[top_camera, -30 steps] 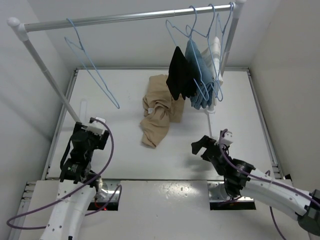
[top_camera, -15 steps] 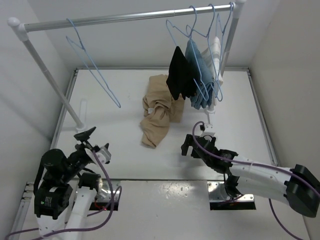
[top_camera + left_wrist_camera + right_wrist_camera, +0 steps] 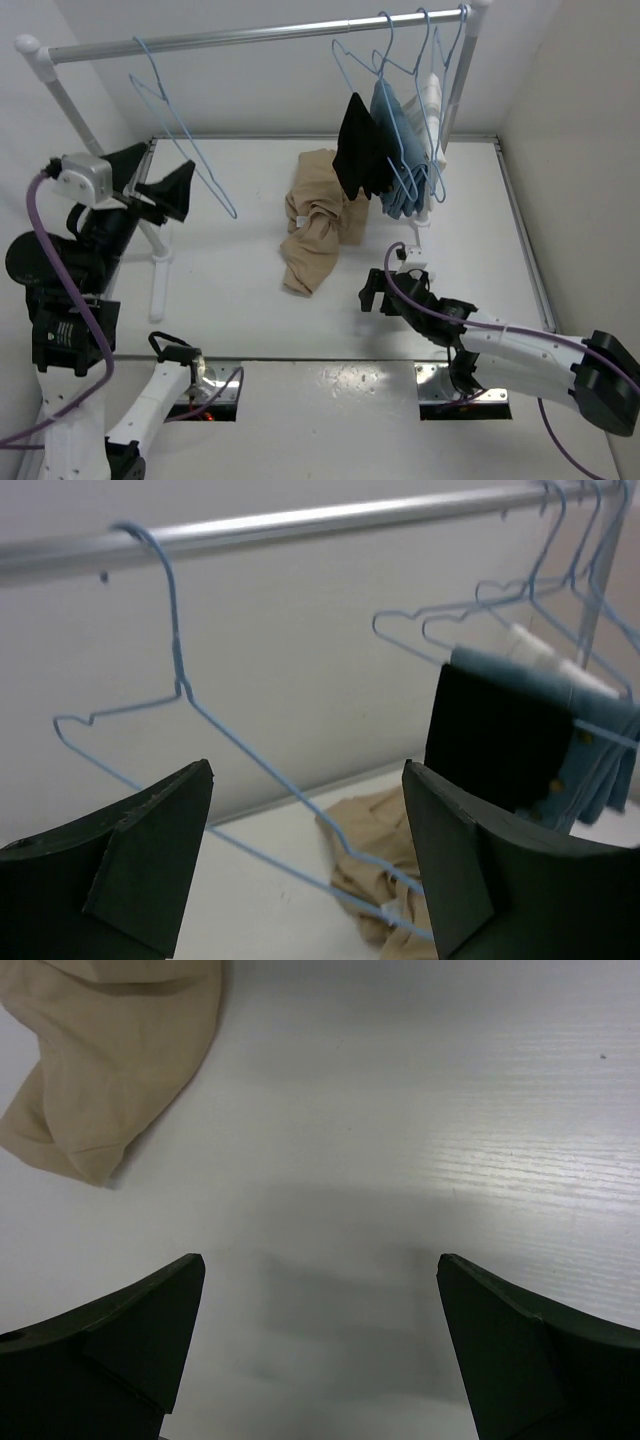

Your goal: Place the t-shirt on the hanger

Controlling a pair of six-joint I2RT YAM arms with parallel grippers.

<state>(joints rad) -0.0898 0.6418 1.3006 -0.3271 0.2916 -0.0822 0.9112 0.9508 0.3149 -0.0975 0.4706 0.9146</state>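
The tan t-shirt [image 3: 318, 220] lies crumpled on the white table, under the black garment. It shows in the left wrist view [image 3: 385, 865] and at the top left of the right wrist view [image 3: 110, 1050]. The empty light-blue hanger [image 3: 185, 140] hangs on the rail at the left; in the left wrist view [image 3: 180, 680] it is straight ahead. My left gripper [image 3: 165, 185] is raised high, open and empty, just left of the hanger. My right gripper [image 3: 372, 290] is open and empty, low over the table, right of the t-shirt's lower end.
A metal rail [image 3: 260, 35] spans the back on white posts [image 3: 100, 160]. At its right end hang a black garment [image 3: 357, 150], a blue garment [image 3: 398, 150] and a white one [image 3: 432, 100] on blue wire hangers. White walls close in on both sides.
My left arm has risen from low near the table's front left up to the hanger's height. My right gripper moved left toward the t-shirt a second ago and has since stayed still.
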